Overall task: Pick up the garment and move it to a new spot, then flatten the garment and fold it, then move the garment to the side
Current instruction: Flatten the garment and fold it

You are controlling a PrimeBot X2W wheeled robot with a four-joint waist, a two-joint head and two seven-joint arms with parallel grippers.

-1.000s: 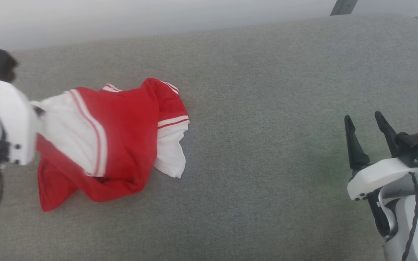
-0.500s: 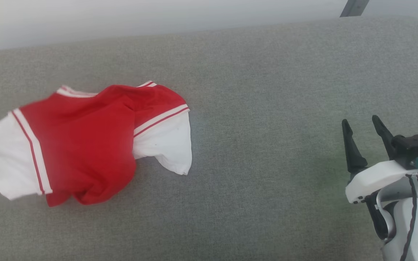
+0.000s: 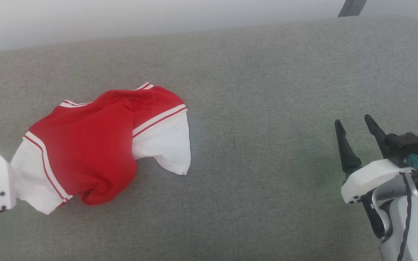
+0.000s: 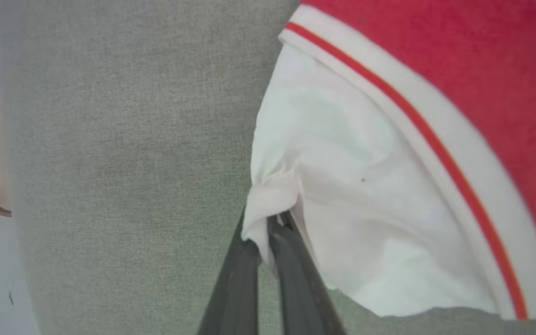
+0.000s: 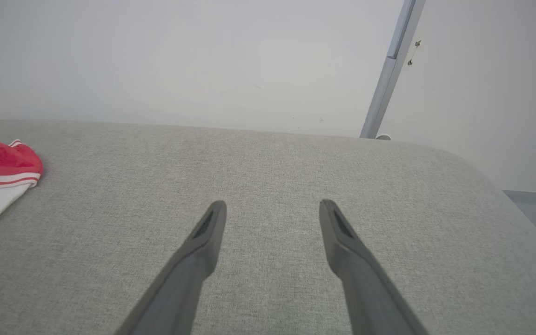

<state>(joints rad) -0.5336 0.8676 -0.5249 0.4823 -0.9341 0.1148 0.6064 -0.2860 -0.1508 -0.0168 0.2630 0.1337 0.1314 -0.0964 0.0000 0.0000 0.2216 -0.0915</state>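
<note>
Garment (image 3: 96, 145) crumpled on grey cushion (image 3: 267, 90), left side. Left end effector (image 4: 275, 224) clamped on white sleeve (image 4: 342, 186) edge. Right end effector (image 3: 352, 121) open, empty, well apart from garment. Judgement: relocation step in hand; flattening, folding, setting aside not yet done.

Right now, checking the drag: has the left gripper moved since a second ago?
Yes: left gripper moved down the head view, away from the sofa's back edge.

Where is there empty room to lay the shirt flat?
The big bare stretch of the grey woven fabric surface lies between the bright red T-shirt with white sleeves and the open right tool. The strip nearer the robot is bare too. It's crowded at the left, where the left tool pinches a white sleeve.
</note>
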